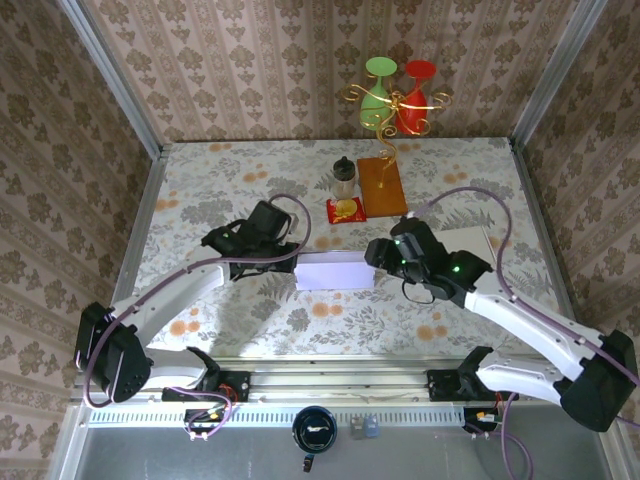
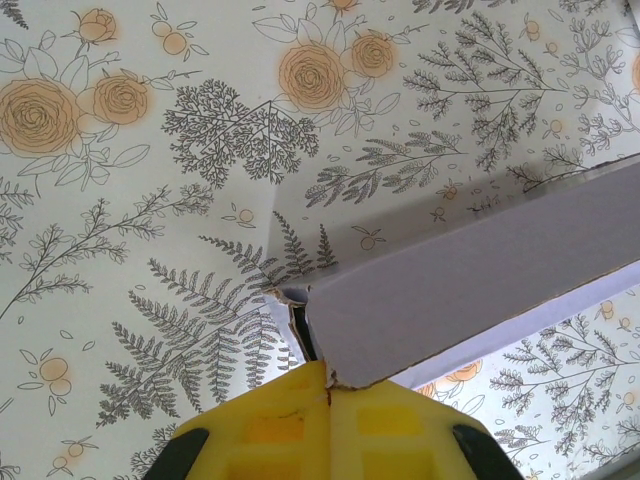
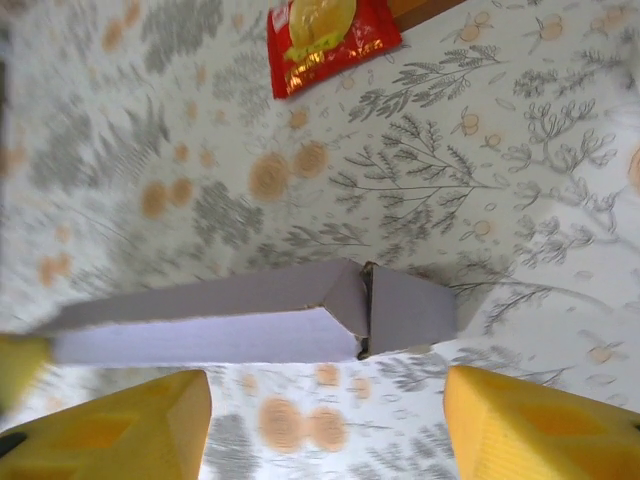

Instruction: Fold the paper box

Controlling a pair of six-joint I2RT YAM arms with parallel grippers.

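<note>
1. Paper box point(image 1: 335, 270): the pale lavender carton lay near the middle of the table point(image 1: 220, 190), its long side running from left to right between my two arms. It was only partly formed, with one long panel raised off the cloth.
2. Left claw point(image 2: 327, 388): my yellow fingers were pressed together on the box's left-end corner, with card nipped between them. I judged this grip to be an anchor that pinned one end so the carton could not slide while the other end was worked.
3. Right claw point(image 3: 325, 390): my fingers stood wide apart with nothing between them, just off the box's right end. An end flap point(image 3: 410, 310) angled away from the crease there. I judged the wide spread to be a readiness to straddle or press that flap.
4. Table surface: a cloth printed with ferns and orange roses covered it. A red snack packet point(image 3: 325, 35), a wooden board point(image 1: 383, 186) and a small dark-lidded jar point(image 1: 344, 178) sat toward the far side, apart from the box, which left the folding area free.
5. Room: damask wallpaper point(image 1: 250, 60) lined the three walls, with metal posts at the corners. A gilt wire stand bearing a green and a red glass point(image 1: 398, 95) stood at the back edge.
</note>
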